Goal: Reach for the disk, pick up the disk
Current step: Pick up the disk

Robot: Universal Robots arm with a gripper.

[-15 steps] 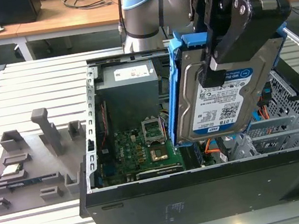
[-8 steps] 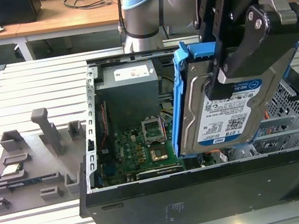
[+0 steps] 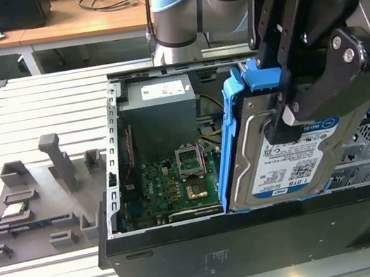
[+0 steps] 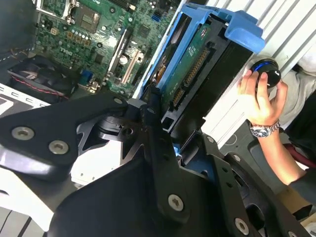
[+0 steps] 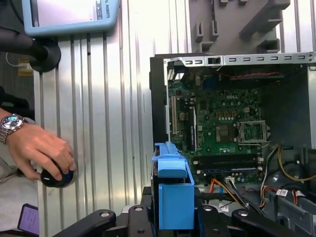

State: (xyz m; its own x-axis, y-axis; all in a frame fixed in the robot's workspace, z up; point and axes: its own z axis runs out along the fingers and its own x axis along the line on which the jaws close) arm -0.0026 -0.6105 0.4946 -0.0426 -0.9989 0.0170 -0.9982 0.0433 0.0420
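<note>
Gripper (image 3: 286, 104), black and two-fingered, clamped on the flat silver metal disk (image 3: 285, 161) with white-and-blue label and blue plastic side rails. Held upright on edge, tilted, above the open black computer case (image 3: 191, 258), at the exterior view's right of the green motherboard (image 3: 171, 180). Blue rail end (image 5: 173, 197) between black fingers (image 5: 217, 219) in the first wrist view. Grey plastic fixture tray (image 3: 40, 205) on the slatted white table (image 3: 43, 98), at the exterior view's left. Person's hand (image 5: 39, 153) on a black knob (image 5: 57, 177), well apart from the case.
</note>
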